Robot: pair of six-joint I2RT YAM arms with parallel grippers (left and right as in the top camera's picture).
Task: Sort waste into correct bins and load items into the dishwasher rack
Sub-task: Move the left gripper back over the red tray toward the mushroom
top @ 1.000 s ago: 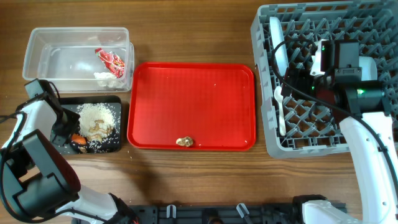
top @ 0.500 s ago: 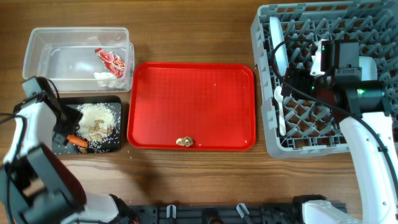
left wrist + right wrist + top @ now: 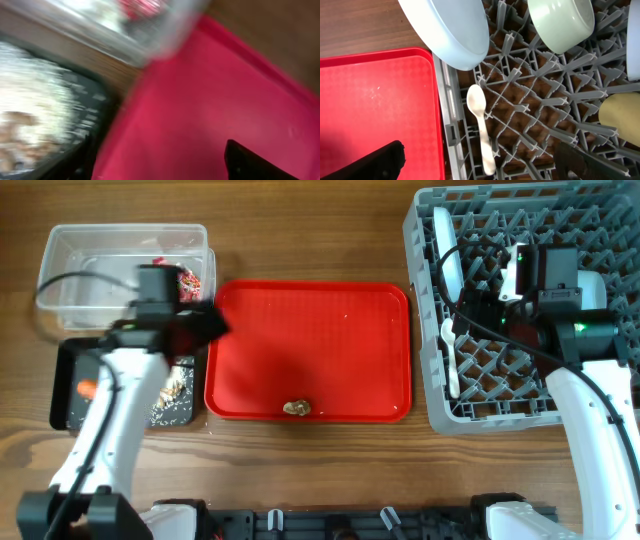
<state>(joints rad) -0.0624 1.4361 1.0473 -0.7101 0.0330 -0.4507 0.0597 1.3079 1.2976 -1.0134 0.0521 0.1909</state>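
Note:
My left gripper point(image 3: 205, 323) hangs open and empty over the left rim of the red tray point(image 3: 310, 310); its wrist view is blurred, with the gripper point(image 3: 165, 170) above red tray. The golden-brown lump point(image 3: 295, 408) lies near that tray's front edge. A red-and-white wrapper point(image 3: 186, 278) sits in the clear tub point(image 3: 60, 250). The carrot point(image 3: 87, 388) and rice scraps point(image 3: 180, 388) lie in the black tray point(image 3: 58, 395). My right gripper point(image 3: 478, 315) stands open over the dishwasher rack point(image 3: 430, 400), above the white spoon point(image 3: 480, 125). The plate point(image 3: 450, 25), a bowl point(image 3: 560, 20) and the yellow cup point(image 3: 620, 110) stand in the rack.
The left arm's white link point(image 3: 110, 430) crosses the black tray and hides part of it. Wood table point(image 3: 320, 470) shows in front of the red tray. The rack's grey wall point(image 3: 451, 135) runs right beside the red tray's edge point(image 3: 436, 115).
The left arm swung up and right from the black tray to the red tray's left rim, its jaws opening. The carrot stayed in the black tray. The right arm has not moved.

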